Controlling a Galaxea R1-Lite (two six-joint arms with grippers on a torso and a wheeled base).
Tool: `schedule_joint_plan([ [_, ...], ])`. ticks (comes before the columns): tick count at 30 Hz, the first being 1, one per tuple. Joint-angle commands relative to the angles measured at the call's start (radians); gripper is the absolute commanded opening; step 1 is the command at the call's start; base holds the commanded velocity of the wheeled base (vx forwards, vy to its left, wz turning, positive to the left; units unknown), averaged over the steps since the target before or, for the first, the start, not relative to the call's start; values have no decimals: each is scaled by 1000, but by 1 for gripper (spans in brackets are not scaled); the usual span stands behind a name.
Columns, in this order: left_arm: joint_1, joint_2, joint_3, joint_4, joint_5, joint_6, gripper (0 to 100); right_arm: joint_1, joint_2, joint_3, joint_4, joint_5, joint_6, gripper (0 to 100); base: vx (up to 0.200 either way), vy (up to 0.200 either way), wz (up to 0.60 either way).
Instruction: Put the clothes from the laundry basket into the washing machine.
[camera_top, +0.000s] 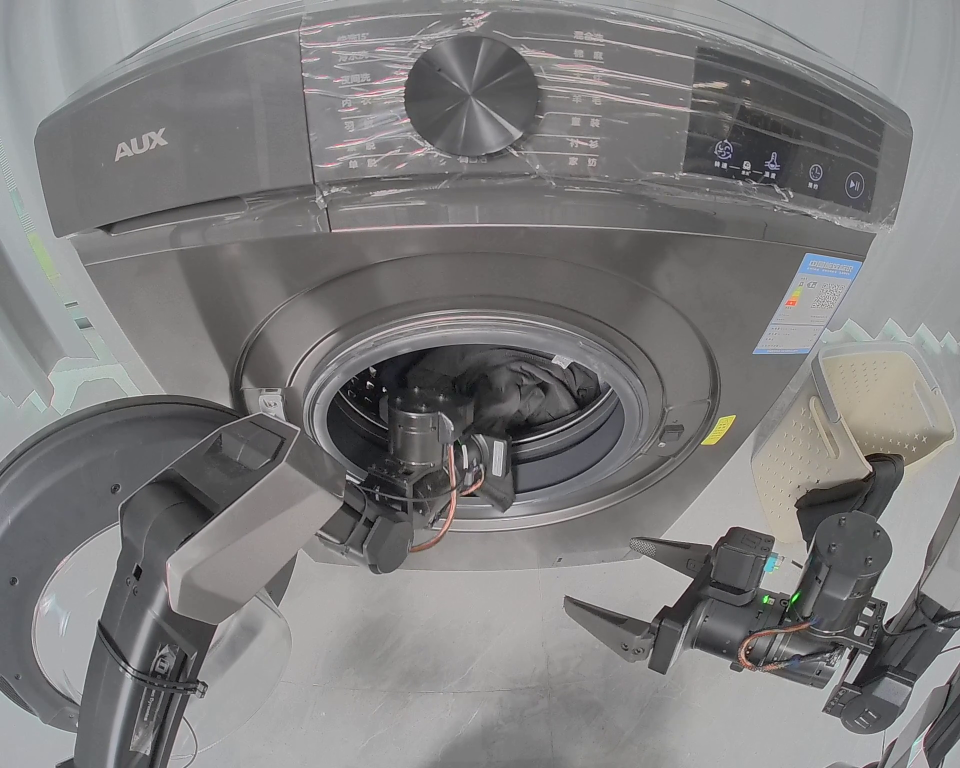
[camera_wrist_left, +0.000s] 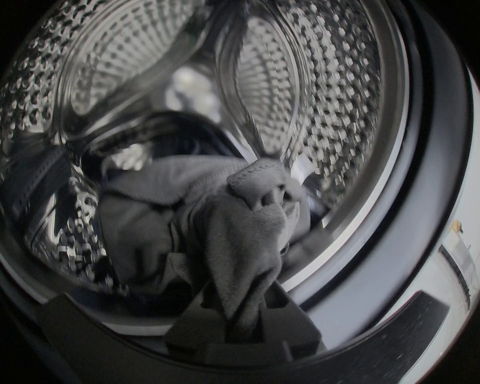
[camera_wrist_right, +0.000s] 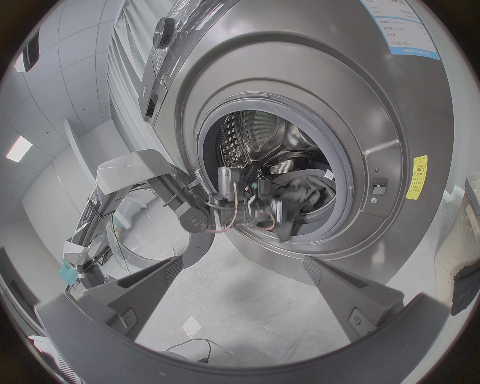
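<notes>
The grey washing machine (camera_top: 480, 270) stands with its round door (camera_top: 60, 520) swung open to the left. My left gripper (camera_wrist_left: 245, 305) is at the mouth of the drum (camera_wrist_left: 320, 100), shut on a bunched grey garment (camera_wrist_left: 240, 225) that lies inside; from the head the same cloth (camera_top: 520, 385) looks dark. My right gripper (camera_top: 605, 575) hangs open and empty in front of the machine, low on the right. The cream perforated laundry basket (camera_top: 880, 400) stands tilted at the right with a dark garment (camera_top: 850, 500) hanging over its rim.
The open door (camera_wrist_right: 145, 230) sits close behind my left arm. Bare grey floor (camera_top: 450, 650) stretches in front of the machine between the arms. A cable and a small white tag (camera_wrist_right: 192, 327) lie on the floor.
</notes>
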Motion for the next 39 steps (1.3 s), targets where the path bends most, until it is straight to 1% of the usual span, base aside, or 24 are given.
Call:
schedule_joint_plan([
  [1, 10, 21, -173, -51, 31, -34, 0, 0, 0, -1, 0, 0, 0, 100, 0, 0, 0],
  [4, 15, 59, -262, -64, 40, -40, 0, 2, -2, 0, 0, 0, 0, 100, 0, 0, 0],
  [7, 18, 93, -314, -71, 51, -42, 0, 2, -2, 0, 0, 0, 0, 100, 0, 0, 0],
  [9, 18, 113, -348, -72, 52, -48, 0, 2, 0, 0, 0, 0, 0, 100, 0, 0, 0],
  [12, 21, 153, -437, -74, 55, -57, 0, 2, 0, 0, 0, 0, 0, 100, 0, 0, 0],
  [14, 32, 180, -500, -71, 71, -57, 0, 0, 0, 0, 0, 0, 0, 100, 0, 0, 0],
  [19, 49, 200, -500, -71, 78, -57, 0, 2, 1, 0, 0, 0, 0, 100, 0, 0, 0],
  [31, 49, 205, -500, -60, 78, -56, 0, 11, 3, -1, 0, -1, 2, 100, 0, 0, 0],
  [32, 49, 205, -500, -60, 78, -56, 100, 11, 3, -1, -2, -1, 2, 100, 0, 0, 0],
  [36, 38, 191, -500, -60, 78, -65, 100, 11, 3, 0, 0, 0, 2, 100, 0, 0, 0],
  [39, 32, 171, -457, -58, 78, -66, 100, 11, 3, -1, -2, 0, 2, 100, 0, 0, 0],
])
